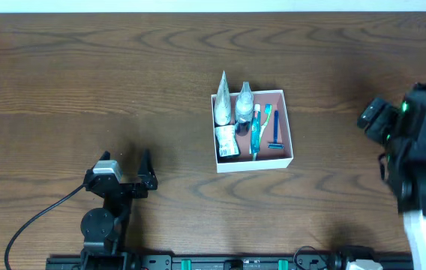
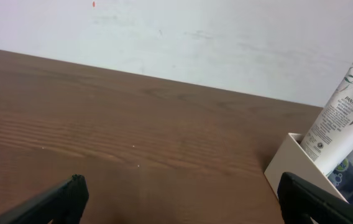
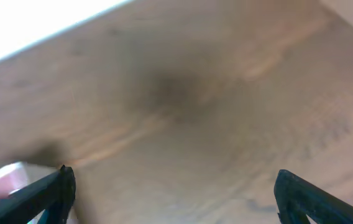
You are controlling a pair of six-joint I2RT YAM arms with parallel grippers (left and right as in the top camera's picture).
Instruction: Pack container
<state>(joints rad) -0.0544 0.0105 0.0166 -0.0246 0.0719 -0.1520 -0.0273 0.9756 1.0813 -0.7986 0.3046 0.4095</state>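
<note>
The container point(image 1: 255, 163) is a shallow white-walled box with a pink inside, standing at mid-table. It holds a white tube point(image 1: 221, 97), a clear bottle point(image 1: 244, 100), a small sachet point(image 1: 226, 141), a teal toothbrush point(image 1: 256, 129) and a blue razor point(image 1: 276, 132). My left gripper point(image 1: 126, 165) rests open and empty near the front left, well away from the box. In the left wrist view the box wall point(image 2: 286, 167) and the tube point(image 2: 341, 118) show at right. My right gripper point(image 1: 373, 120) hovers open and empty to the right of the box. A blurred corner of the container point(image 3: 2, 180) shows in the right wrist view.
The dark wooden table point(image 1: 85, 75) runs to a white wall point(image 2: 195, 37) at the back. The arm bases and a rail point(image 1: 220, 262) line the front edge. The bulky right arm point(image 1: 423, 165) stands over the table's right end.
</note>
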